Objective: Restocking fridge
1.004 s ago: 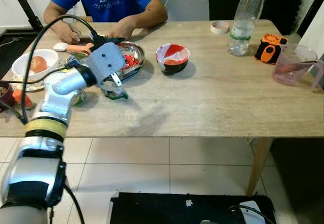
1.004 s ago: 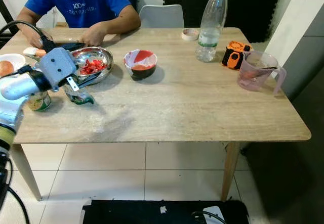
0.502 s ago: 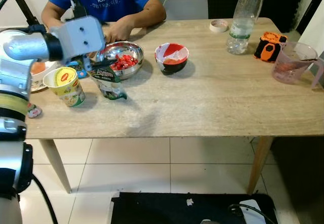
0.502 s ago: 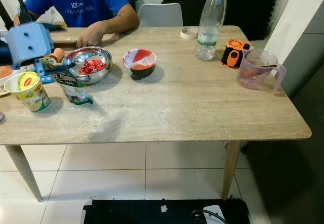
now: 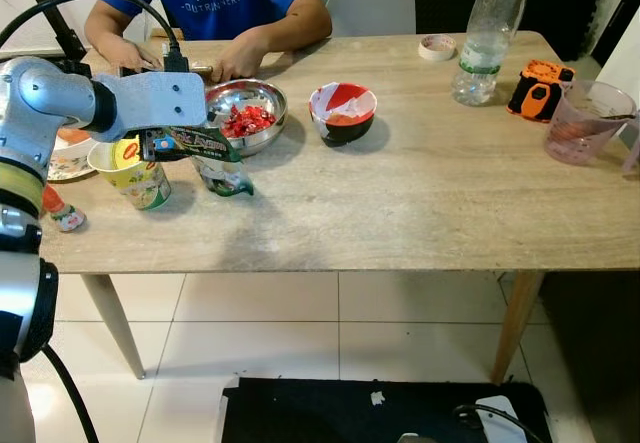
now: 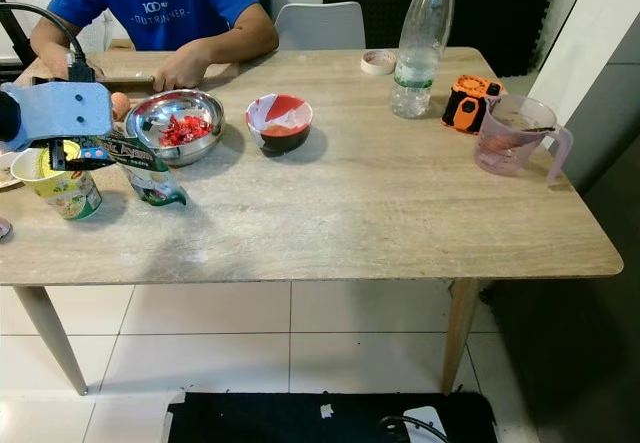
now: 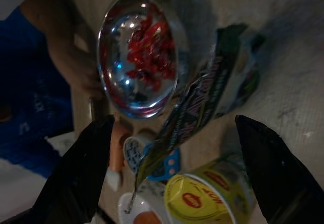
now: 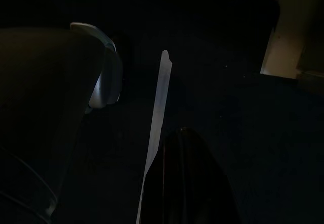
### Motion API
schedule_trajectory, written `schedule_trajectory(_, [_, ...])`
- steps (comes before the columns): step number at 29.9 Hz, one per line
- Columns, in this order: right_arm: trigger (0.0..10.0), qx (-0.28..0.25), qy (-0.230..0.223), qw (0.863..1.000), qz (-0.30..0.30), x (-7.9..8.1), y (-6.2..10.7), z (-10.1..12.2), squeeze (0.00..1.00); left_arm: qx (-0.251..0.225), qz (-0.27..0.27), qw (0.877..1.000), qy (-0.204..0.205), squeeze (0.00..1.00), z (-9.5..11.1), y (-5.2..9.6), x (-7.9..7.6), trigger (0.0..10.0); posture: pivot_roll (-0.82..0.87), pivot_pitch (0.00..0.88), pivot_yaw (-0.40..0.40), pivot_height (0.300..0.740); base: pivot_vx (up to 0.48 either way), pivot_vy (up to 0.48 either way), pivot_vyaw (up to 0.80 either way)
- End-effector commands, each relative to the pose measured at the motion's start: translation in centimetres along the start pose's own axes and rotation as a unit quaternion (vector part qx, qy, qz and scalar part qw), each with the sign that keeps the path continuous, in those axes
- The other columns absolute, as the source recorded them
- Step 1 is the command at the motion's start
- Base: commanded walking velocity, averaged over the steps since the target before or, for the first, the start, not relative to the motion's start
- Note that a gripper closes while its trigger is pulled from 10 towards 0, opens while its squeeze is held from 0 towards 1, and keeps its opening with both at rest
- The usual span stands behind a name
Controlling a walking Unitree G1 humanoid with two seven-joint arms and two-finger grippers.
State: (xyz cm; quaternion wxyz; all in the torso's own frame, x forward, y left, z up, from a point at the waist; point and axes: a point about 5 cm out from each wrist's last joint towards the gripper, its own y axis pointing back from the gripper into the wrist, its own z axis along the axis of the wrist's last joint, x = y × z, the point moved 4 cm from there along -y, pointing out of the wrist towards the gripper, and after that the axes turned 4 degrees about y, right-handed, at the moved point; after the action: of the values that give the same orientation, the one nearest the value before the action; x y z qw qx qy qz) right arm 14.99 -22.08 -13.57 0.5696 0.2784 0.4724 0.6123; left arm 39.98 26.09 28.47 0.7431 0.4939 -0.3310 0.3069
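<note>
A green snack packet [image 5: 222,171] stands on the wooden table [image 5: 420,203] between a yellow noodle cup [image 5: 135,168] and a steel bowl of red pieces [image 5: 245,123]. My left gripper [image 5: 175,145] hovers at the packet's top edge, reaching in from the left. In the left wrist view its two black fingers [image 7: 76,183] are spread wide and open, with the packet [image 7: 202,107] between them and not pinched. The cup [image 7: 202,204] and the bowl [image 7: 139,57] lie just beyond. My right arm hangs idle in the dark.
A person in a blue shirt [image 5: 210,3] sits at the far side, hands by the steel bowl. A red and white bowl [image 5: 343,113], a clear bottle [image 5: 485,38], a tape roll [image 5: 436,48], an orange tool [image 5: 535,91] and a pink jug [image 5: 583,123] stand further right.
My left arm lifted off the packet, swung up to the left, then came back down to the packet's top. The packet stays standing in the same spot.
</note>
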Motion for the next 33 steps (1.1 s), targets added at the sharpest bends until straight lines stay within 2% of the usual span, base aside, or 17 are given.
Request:
schedule_trajectory(1, [10.0, 0.016, -0.008, 1.0, 0.011, 1.0, 0.1, -1.2, 0.0, -0.012, -0.019, 1.0, -0.019, 0.0, 1.1, -2.1, -1.2, 10.0, -0.04, 0.12, 0.061, 0.74, 0.0, 0.0, 0.0])
schedule_trajectory(5, [10.0, 0.017, -0.011, 1.0, 0.01, 1.0, 0.2, -1.4, 0.0, -0.032, -0.02, 0.999, -0.031, 0.0, 2.2, -3.6, -2.1, 10.0, -0.04, 0.121, 0.064, 0.74, 0.0, 0.0, 0.0])
schedule_trajectory(6, [10.0, 0.017, -0.011, 1.0, 0.01, 1.0, 0.2, -1.4, 0.0, -0.032, -0.02, 0.999, -0.031, 0.0, 2.2, -3.6, -2.1, 10.0, -0.04, 0.121, 0.064, 0.74, 0.0, 0.0, 0.0])
schedule_trajectory(7, [10.0, 0.018, -0.011, 1.0, 0.01, 0.9, 0.2, -1.4, 0.0, -0.035, -0.023, 0.998, -0.036, 0.0, 2.5, -4.1, -2.4, 0.1, -0.04, 0.121, 0.064, 0.74, 0.0, 0.0, 0.0])
schedule_trajectory(12, [10.0, 0.018, -0.012, 1.0, 0.009, 0.9, 0.2, -1.4, 0.0, -0.038, -0.026, 0.998, -0.041, 0.0, 2.7, -4.4, -2.6, 0.0, -0.04, 0.119, 0.064, 0.74, 0.0, 0.0, 0.0])
schedule_trajectory(13, [10.0, 0.017, -0.012, 1.0, 0.008, 0.9, 0.2, -1.4, 0.0, -0.039, -0.039, 0.998, -0.041, 0.0, 2.7, -4.8, -3.2, 0.0, -0.04, 0.116, 0.064, 0.74, 0.0, 0.0, 0.0])
schedule_trajectory(17, [10.0, 0.017, -0.013, 1.0, 0.007, 0.7, 0.1, -1.3, 0.0, -0.037, -0.045, 0.997, -0.044, 0.0, 2.6, -5.0, -3.6, 0.0, -0.04, 0.113, 0.063, 0.74, 0.0, 0.0, 0.0])
schedule_trajectory(24, [10.0, 0.014, -0.011, 1.0, 0.003, 0.3, 0.1, -1.0, 0.0, -0.049, -0.054, 0.996, -0.043, 0.0, 2.6, -4.7, -3.7, 0.0, -0.04, 0.101, 0.055, 0.74, 0.0, 0.0, 0.0])
schedule_trajectory(28, [10.0, 0.013, -0.009, 1.0, 0.0, 0.0, 0.1, -0.9, 0.0, -0.084, -0.061, 0.994, -0.028, 0.0, 3.4, -4.3, -3.6, 0.0, -0.04, 0.094, 0.051, 0.74, 0.0, 0.0, 0.0])
schedule_trajectory(31, [10.0, 0.012, -0.009, 1.0, -0.003, -0.3, 0.1, -0.8, 0.0, -0.141, -0.074, 0.987, -0.003, 0.0, 4.8, -3.7, -3.3, 0.0, -0.04, 0.094, 0.05, 0.74, 0.0, 0.0, 0.0])
schedule_trajectory(33, [10.0, 0.011, -0.013, 1.0, -0.007, -0.6, 0.1, -0.7, 0.0, -0.195, -0.082, 0.977, 0.017, 0.0, 6.3, -3.1, -3.0, 0.0, -0.03, 0.089, 0.044, 0.74, 0.0, 0.0, 0.0])
